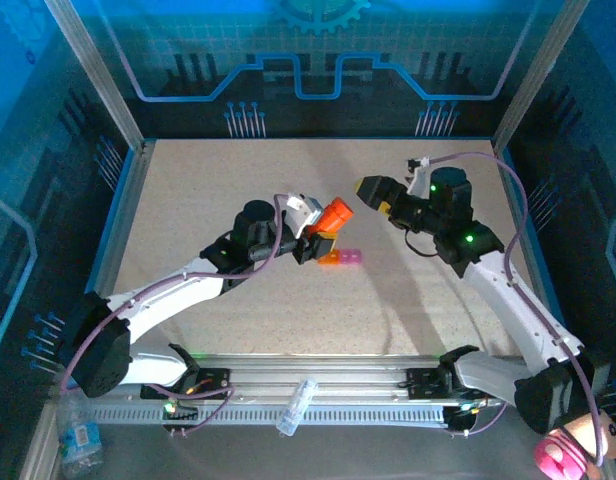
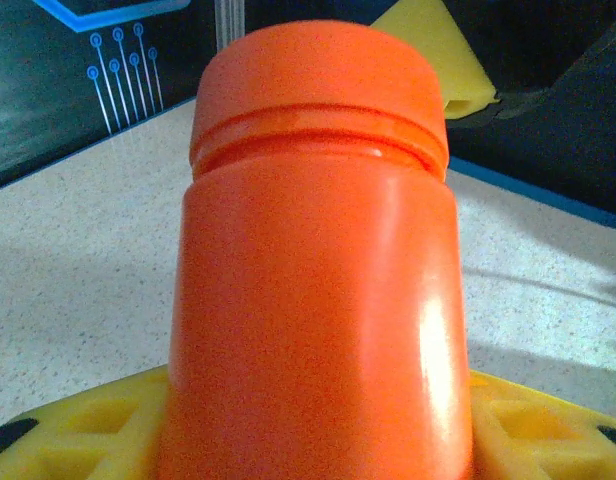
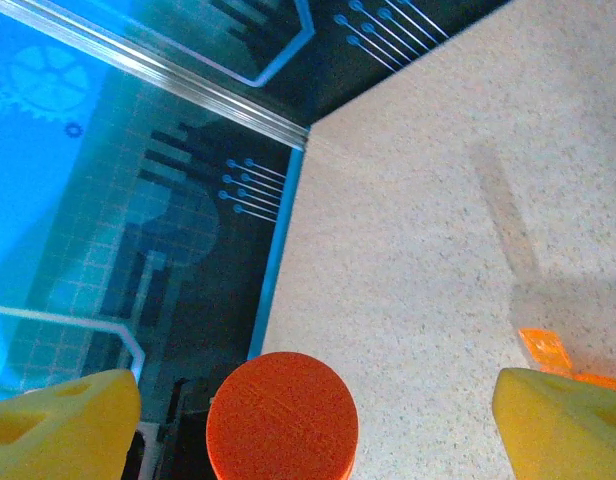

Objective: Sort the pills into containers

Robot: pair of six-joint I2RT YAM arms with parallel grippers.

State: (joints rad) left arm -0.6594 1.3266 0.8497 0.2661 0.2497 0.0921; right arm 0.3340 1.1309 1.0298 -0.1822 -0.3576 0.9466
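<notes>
Midway across the speckled beige table (image 1: 208, 200), the left gripper (image 1: 321, 228) clamps the orange bottle (image 2: 318, 300), tilted toward the right gripper (image 1: 379, 197), whose fingers stand wide apart with the cap (image 3: 282, 415) in line between them. Uncapping likely calls for centring on that cap, closing firmly, then twisting. The containers (image 1: 340, 257) lie on the table just near of the bottle. Blue-lit panels (image 1: 318, 60) ring the enclosure.

Top view high behind the arms, wrist views close, sharing the orange bottle (image 2: 318, 300)
</notes>
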